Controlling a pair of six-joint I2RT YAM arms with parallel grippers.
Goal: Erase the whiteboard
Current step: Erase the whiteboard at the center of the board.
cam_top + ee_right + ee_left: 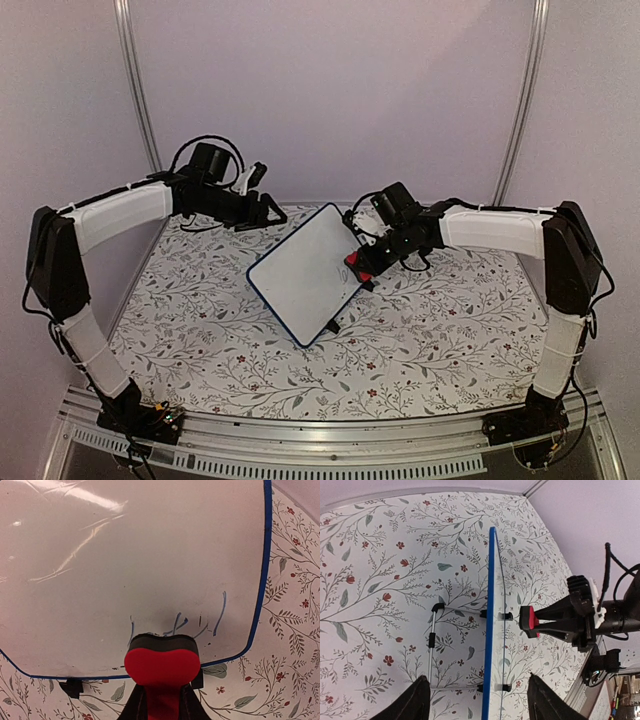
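Right claw (362, 262) clamping red eraser (161, 666), on whiteboard (125, 570), among blue strokes (220, 612)

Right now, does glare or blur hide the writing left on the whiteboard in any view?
Right wrist view: glare streaks cross the whiteboard at upper left, clear of the blue strokes, sharp above the red eraser. Top view: strokes too small to read. Left wrist view: whiteboard edge-on, face hidden.

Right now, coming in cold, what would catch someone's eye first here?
The whiteboard stands propped at a tilt on the floral table, mostly white, with a few blue strokes left near its lower edge. The right gripper holds a red eraser right by those strokes, while the left gripper hangs open behind the board.
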